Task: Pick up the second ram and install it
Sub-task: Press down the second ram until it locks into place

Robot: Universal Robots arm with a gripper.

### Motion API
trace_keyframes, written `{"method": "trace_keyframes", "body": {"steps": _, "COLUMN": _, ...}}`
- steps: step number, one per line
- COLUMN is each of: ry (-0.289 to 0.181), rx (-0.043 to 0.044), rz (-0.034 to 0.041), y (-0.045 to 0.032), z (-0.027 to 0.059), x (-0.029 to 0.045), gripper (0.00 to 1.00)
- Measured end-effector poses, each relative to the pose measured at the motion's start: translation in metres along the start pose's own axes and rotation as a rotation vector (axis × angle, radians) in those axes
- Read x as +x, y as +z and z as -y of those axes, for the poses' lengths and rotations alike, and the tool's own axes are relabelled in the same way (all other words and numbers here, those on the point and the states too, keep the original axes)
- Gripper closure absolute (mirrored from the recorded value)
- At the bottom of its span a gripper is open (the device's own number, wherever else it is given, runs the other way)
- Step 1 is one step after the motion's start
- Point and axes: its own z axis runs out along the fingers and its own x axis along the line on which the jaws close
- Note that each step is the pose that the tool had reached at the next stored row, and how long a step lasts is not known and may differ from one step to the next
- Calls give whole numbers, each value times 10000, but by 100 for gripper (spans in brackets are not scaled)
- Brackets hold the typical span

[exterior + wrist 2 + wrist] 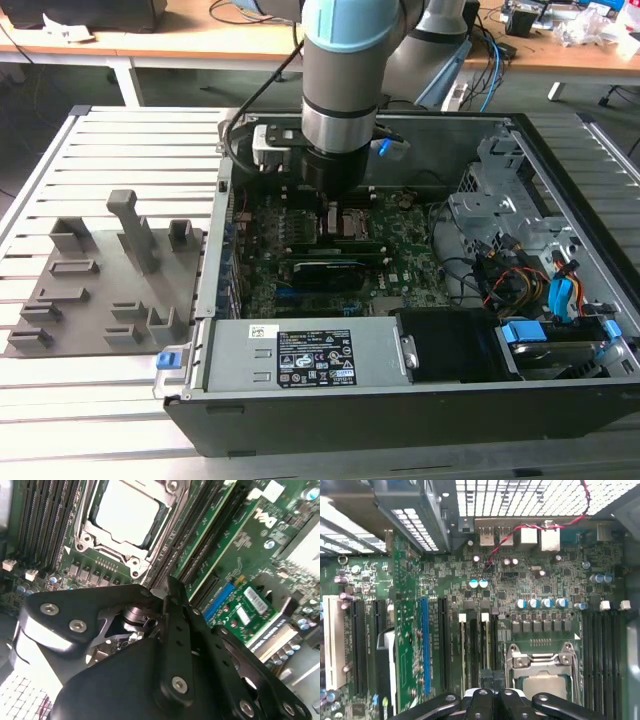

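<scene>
**Worktop and chassis.** In the exterior view a ribbed metal worktop (120, 400) carries an open black sheet-steel computer case (400, 425). A grey plastic fixture plate (95, 290) with upright blocks lies at 9 o'clock from the case. The green motherboard (400, 265) lies flat inside. A long black card (325, 270) crosses it just at 6 o'clock from the arm.

**Arm.** The grey and pale-blue arm (340, 80) descends vertically into the case. The gripper (492, 676) is matt black with bolted link plates and sits low over the memory slots, beside the square metal-framed CPU socket (542, 672).

**Second ram.** In the first wrist view the second ram (485, 647) is seen edge-on as a thin pale strip. It stands upright in a black slot with a white latch (485, 617) at its far end. Its long axis runs along the slot, parallel to the blue slot (424, 645) and to the neighbouring strip with its own white latch (462, 617). The near end passes under the gripper tip and is hidden.

**Limits of observation.**
- The jaws are together; whether they are clamped on the stick cannot be told.
- Whether the stick is fully seated cannot be told.
- In the second wrist view the gripper's black housing covers the near slots.
</scene>
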Motion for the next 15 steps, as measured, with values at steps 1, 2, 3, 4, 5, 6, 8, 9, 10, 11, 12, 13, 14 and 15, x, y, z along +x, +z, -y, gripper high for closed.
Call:
{"method": "trace_keyframes", "body": {"steps": 1, "ry": 0, "rx": -5, "rz": 1, "y": -49, "z": 13, "x": -2, "gripper": 89}}
{"method": "trace_keyframes", "body": {"steps": 2, "ry": 0, "rx": -6, "rz": 1, "y": -125, "z": 18, "x": -5, "gripper": 89}}
{"method": "trace_keyframes", "body": {"steps": 3, "ry": 1, "rx": -8, "rz": -1, "y": -197, "z": 18, "x": -8, "gripper": 89}}
{"method": "trace_keyframes", "body": {"steps": 4, "ry": 2, "rx": -8, "rz": -1, "y": -244, "z": 17, "x": -9, "gripper": 89}}
{"method": "trace_keyframes", "body": {"steps": 5, "ry": 1, "rx": -8, "rz": 0, "y": -320, "z": 18, "x": -13, "gripper": 89}}
{"method": "trace_keyframes", "body": {"steps": 6, "ry": -1, "rx": -8, "rz": -1, "y": -450, "z": 17, "x": -18, "gripper": 89}}
{"method": "trace_keyframes", "body": {"steps": 8, "ry": -1, "rx": -8, "rz": 0, "y": -548, "z": 17, "x": -22, "gripper": 89}}
{"method": "trace_keyframes", "body": {"steps": 9, "ry": 0, "rx": -7, "rz": 1, "y": -548, "z": 17, "x": -22, "gripper": 89}}
{"method": "trace_keyframes", "body": {"steps": 10, "ry": 0, "rx": -7, "rz": 1, "y": -548, "z": 17, "x": -22, "gripper": 89}}
{"method": "trace_keyframes", "body": {"steps": 11, "ry": 0, "rx": -7, "rz": 1, "y": -548, "z": 17, "x": -22, "gripper": 89}}
{"method": "trace_keyframes", "body": {"steps": 12, "ry": 0, "rx": -8, "rz": -1, "y": -550, "z": 17, "x": -22, "gripper": 89}}
{"method": "trace_keyframes", "body": {"steps": 13, "ry": 0, "rx": -7, "rz": 0, "y": -549, "z": 17, "x": -22, "gripper": 89}}
{"method": "trace_keyframes", "body": {"steps": 14, "ry": 0, "rx": -8, "rz": 0, "y": -550, "z": 17, "x": -22, "gripper": 89}}
{"method": "trace_keyframes", "body": {"steps": 15, "ry": 0, "rx": -8, "rz": -1, "y": -550, "z": 17, "x": -22, "gripper": 89}}
